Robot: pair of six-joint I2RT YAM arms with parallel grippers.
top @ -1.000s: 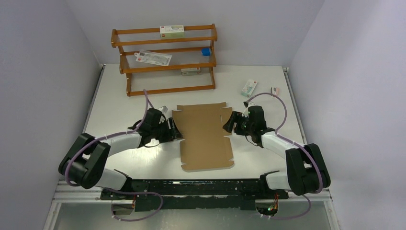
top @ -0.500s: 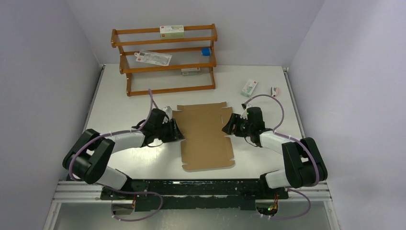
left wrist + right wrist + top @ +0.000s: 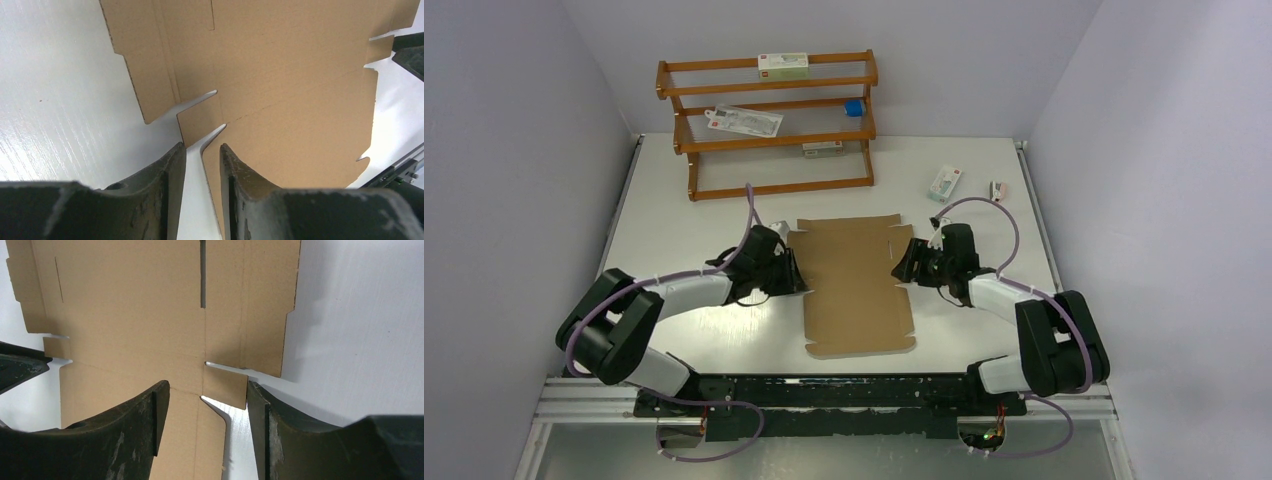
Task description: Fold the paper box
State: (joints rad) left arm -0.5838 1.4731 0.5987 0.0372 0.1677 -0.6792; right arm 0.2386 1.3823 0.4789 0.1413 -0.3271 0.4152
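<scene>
The left hand (image 3: 200, 149) sits low at the left edge of the paper box (image 3: 280, 75). Its two fingers are drawn to a narrow gap with bare worktop (image 3: 60, 100) showing through. A small corner tab (image 3: 199, 117) lies just past the tips, and I see nothing pinched between them. Across the box, the right hand (image 3: 207, 387) is spread much wider. Its fingers stand either side of the matching tab (image 3: 225, 387) on the right edge and grip nothing.

The box itself lies as a flat brown sheet in the middle of the worktop, between the two hands, with every flap down and no wall raised. A wooden rack (image 3: 769, 125) stands well beyond its far edge, and a small printed carton (image 3: 945, 183) lies off its far right corner.

To my eye this is the very start: both hands lining up on the side flaps for the first fold. Next, each needs a fingertip under the card's edge to lift along the crease. They should work together, since thin card may slide on that smooth top.
</scene>
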